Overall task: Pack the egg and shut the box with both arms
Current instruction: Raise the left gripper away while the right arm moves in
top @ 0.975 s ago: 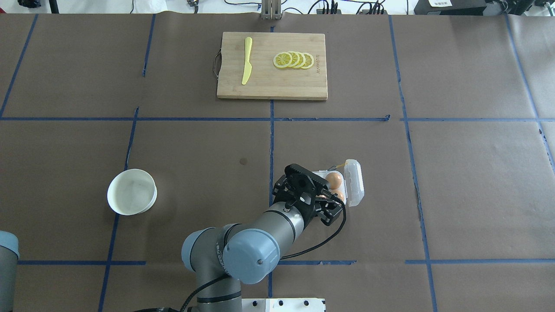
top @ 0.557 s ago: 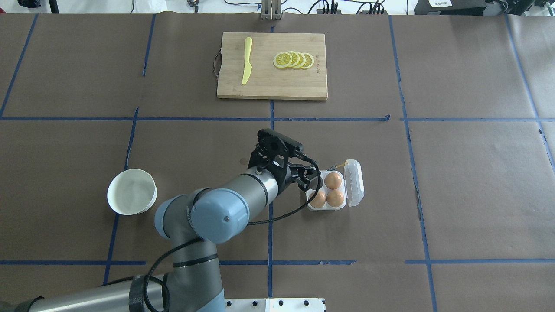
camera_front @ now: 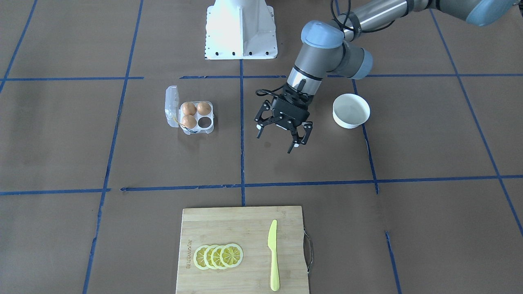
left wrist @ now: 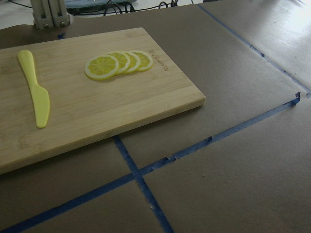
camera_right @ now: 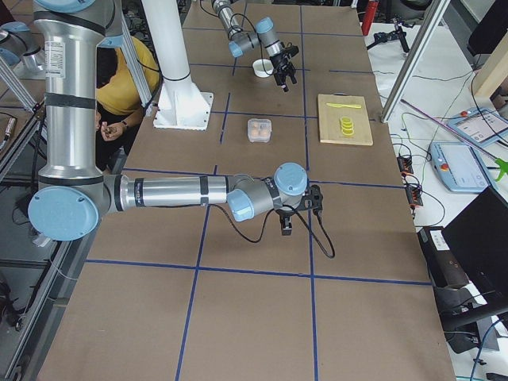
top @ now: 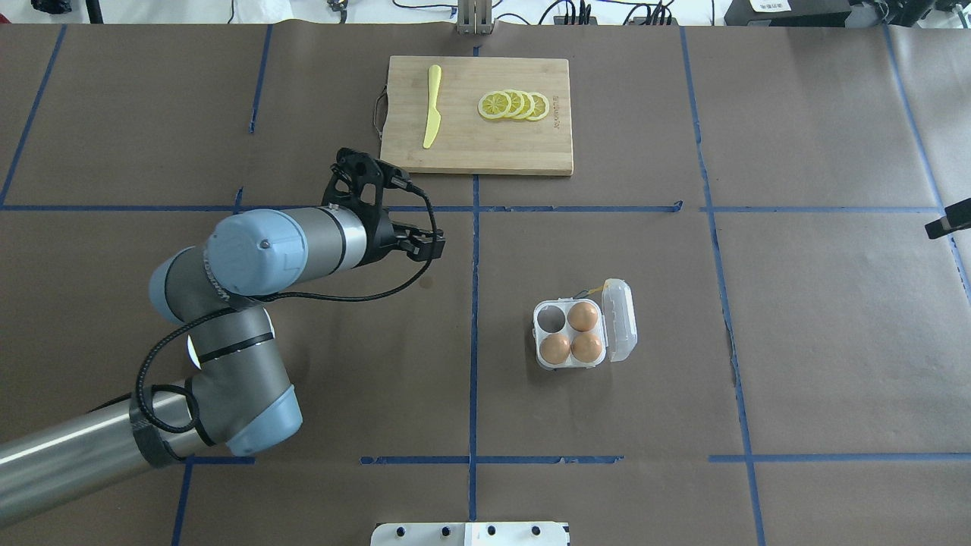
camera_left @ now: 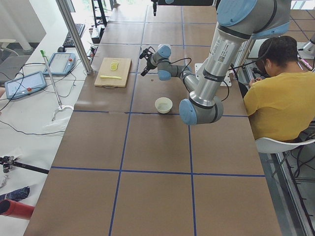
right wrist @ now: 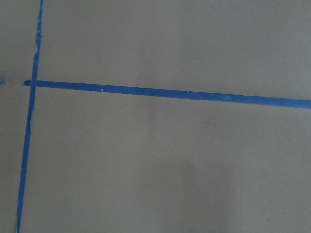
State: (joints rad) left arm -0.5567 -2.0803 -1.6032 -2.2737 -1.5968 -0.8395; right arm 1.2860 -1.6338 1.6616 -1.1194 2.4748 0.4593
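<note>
The clear egg box (top: 551,320) lies open on the table, right of centre, with its lid (top: 620,318) folded out to the right. Three orange-brown eggs (top: 582,316) fill three cups; the far-left cup is empty. In the front view the box (camera_front: 205,121) is left of centre. My left gripper (camera_front: 280,141) is open and empty, raised above the table well to the left of the box, near the cutting board's corner (top: 396,206). Only a black tip of my right gripper (top: 947,225) shows at the overhead view's right edge, far from the box. That gripper is open.
A white bowl (camera_front: 351,110) stands beside my left arm, mostly hidden under it in the overhead view. A bamboo cutting board (top: 476,148) at the far middle holds a yellow knife (top: 432,106) and lemon slices (top: 513,105). Blue tape lines cross the brown table.
My left gripper has left the egg box and swung left and away toward the cutting board. The box, partly covered before, now shows three eggs.
</note>
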